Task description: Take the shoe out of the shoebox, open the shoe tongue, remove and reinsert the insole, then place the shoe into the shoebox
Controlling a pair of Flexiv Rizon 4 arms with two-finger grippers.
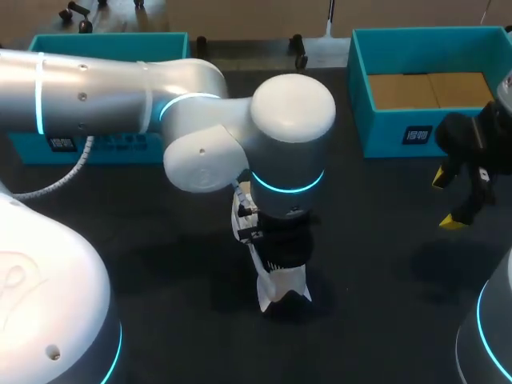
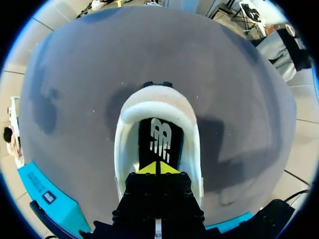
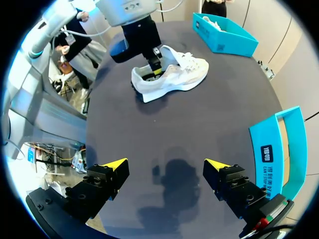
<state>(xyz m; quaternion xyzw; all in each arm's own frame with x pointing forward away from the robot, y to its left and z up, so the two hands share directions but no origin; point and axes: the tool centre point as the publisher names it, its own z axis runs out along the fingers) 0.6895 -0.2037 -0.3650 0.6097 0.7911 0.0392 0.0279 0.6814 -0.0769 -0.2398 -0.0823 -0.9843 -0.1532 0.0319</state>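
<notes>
Currently the shoe (image 1: 282, 292) stands on its sole on the dark table (image 1: 384, 240), near the middle. It is outside both teal boxes and well apart from each.

Left arm: comes in from the left side and reaches over the shoe, wrist pointing straight down, hiding most of the shoe in the head view. In the left wrist view the left gripper (image 2: 158, 168) is down inside the shoe's opening. Its yellow tips are pressed together with only a thin seam between them. The tips sit at the black insole (image 2: 160, 139), which lies flat in the shoe. I cannot tell whether they pinch an edge of it. The white padded collar (image 2: 154, 107) curves around ahead of the fingers.

Right arm: the right gripper (image 1: 446, 200) hangs above bare table at the right side, well apart from the shoe. Its fingers are spread wide with nothing between them. In the right wrist view the shoe shows ahead of it, laces up, with the left arm's fingers in the opening.

Boxes: the right box (image 1: 384, 120) sits at the far right of the table, with brown cardboard (image 1: 428, 90) lining its floor. The left box (image 1: 112, 38) sits at the far left, partly behind the left arm.
</notes>
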